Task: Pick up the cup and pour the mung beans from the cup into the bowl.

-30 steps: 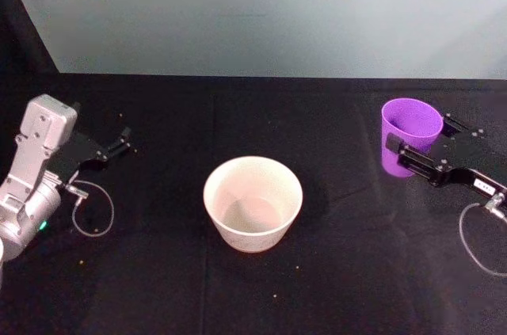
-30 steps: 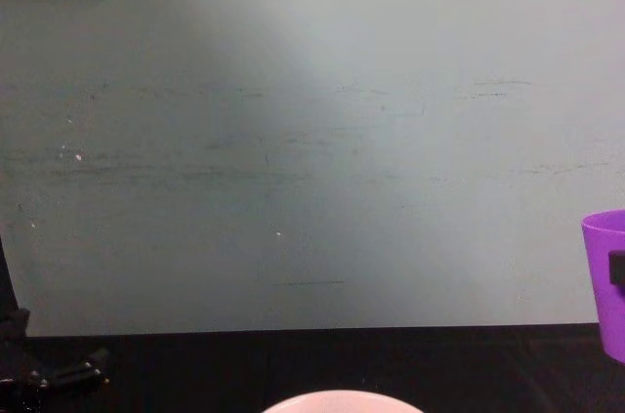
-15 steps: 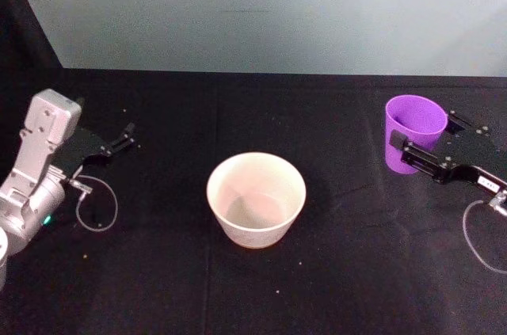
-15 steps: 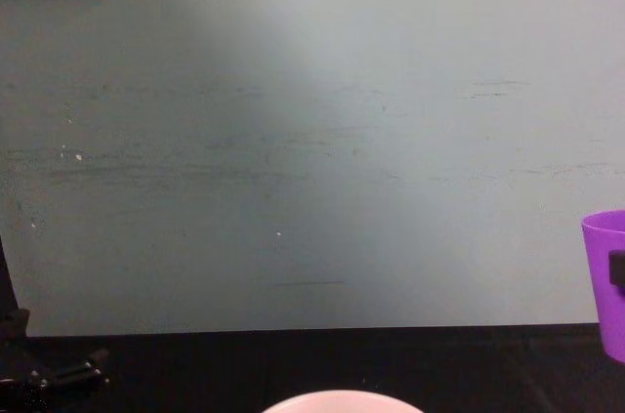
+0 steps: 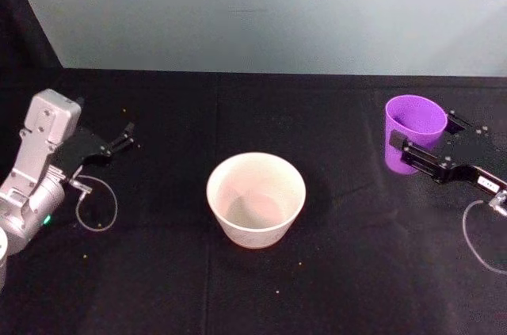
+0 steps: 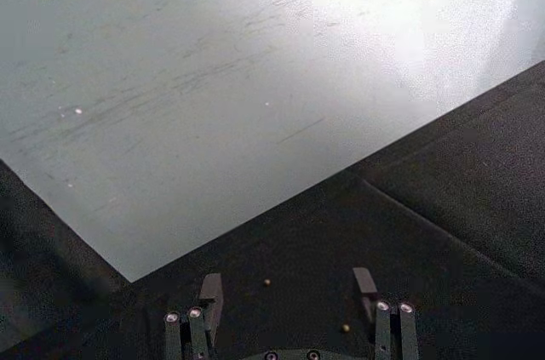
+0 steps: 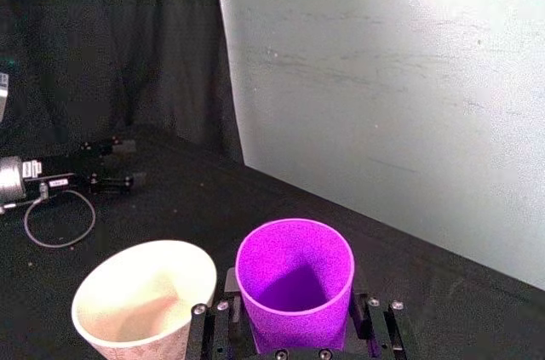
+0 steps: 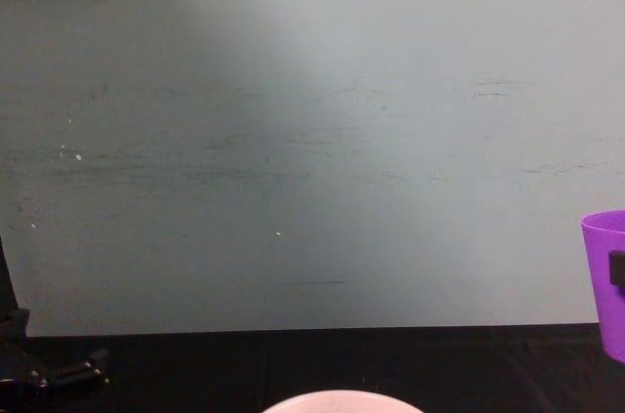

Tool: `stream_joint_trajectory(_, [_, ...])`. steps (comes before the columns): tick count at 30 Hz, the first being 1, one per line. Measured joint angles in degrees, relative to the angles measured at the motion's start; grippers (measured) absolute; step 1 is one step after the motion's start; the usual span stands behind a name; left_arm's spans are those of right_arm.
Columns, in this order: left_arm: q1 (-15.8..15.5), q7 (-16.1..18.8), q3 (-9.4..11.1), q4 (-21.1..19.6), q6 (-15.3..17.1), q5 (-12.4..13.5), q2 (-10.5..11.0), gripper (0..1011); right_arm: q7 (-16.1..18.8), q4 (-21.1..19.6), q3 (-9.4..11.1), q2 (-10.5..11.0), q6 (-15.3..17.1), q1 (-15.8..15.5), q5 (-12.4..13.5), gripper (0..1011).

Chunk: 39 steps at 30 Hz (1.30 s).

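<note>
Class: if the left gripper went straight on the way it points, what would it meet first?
Probably the pale back wall. The left gripper, fingers open, points across the black table toward it with nothing standing between; the bowl lies off to one side. Depth is unclear.

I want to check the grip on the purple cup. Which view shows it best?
The right wrist view: the cup sits upright between the right gripper's fingers. The head view shows it farther off, from above; the chest view cuts it off at its right edge.
</note>
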Motion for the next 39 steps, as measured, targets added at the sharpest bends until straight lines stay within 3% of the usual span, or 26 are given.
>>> stream_joint_trajectory(30, [0.0,0.0,0.0,0.0,0.0,0.0,0.0,1000,0.0,0.0,0.0,0.0,0.0,0.2,0.0,729])
stream_joint_trajectory(35, [0.0,0.0,0.0,0.0,0.0,0.0,0.0,1000,0.2,0.8,-1.3,-0.6,1.5,3.4,1.0,729])
stream_joint_trajectory(39, [0.0,0.0,0.0,0.0,0.0,0.0,0.0,1000,1.1,2.5,-3.6,-1.4,2.9,7.5,1.5,729])
